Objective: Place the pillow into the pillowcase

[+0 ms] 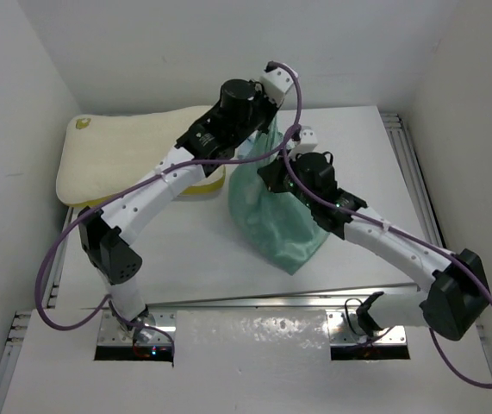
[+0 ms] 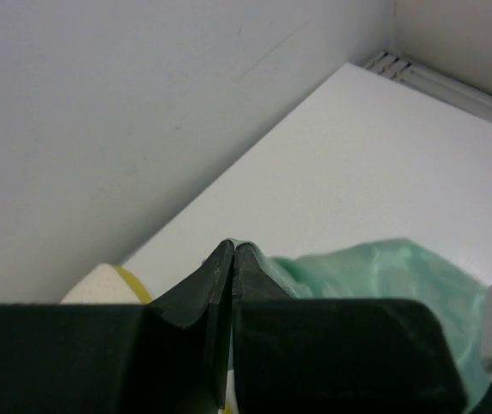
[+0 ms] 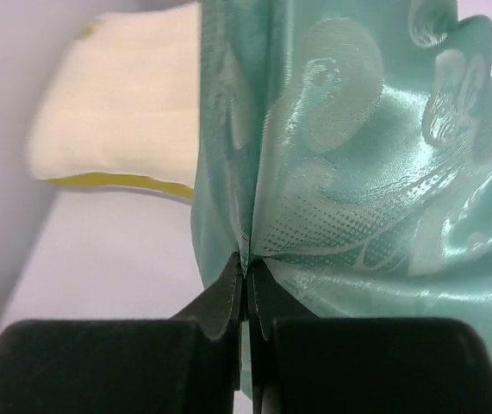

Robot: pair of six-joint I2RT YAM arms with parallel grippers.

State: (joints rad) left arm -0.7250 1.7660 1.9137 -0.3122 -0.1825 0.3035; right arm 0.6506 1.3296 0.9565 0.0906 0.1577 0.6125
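White table (image 1: 185,259) fills most of the top view, with white walls on three sides.

Cream pillow (image 1: 125,159) lies flat at the table's far-left corner, one short end against the left wall. A yellow seam runs along its near edge, and a small yellow-green mark (image 1: 83,123) sits by its far-left corner. The right wrist view shows the pillow (image 3: 116,103) behind hanging cloth, and the left wrist view catches only a corner of it (image 2: 99,280).

Sea-green pillowcase (image 1: 284,228) is over the table's middle. Its upper part is lifted and bunched, and its lower end trails onto the table toward the near edge. Close up, the shiny face (image 3: 358,155) shows a pale swirl pattern. No part of the pillow is inside it.

Left gripper (image 2: 232,250) is held above the table's far middle. Its fingers are pressed together with no gap, and a sliver of green edge is pinched at the tips, the rest of the cloth (image 2: 383,276) spreading beyond.

Right gripper (image 3: 246,267), over the table's centre, is likewise clamped tight, nipping a vertical fold of the pillowcase.
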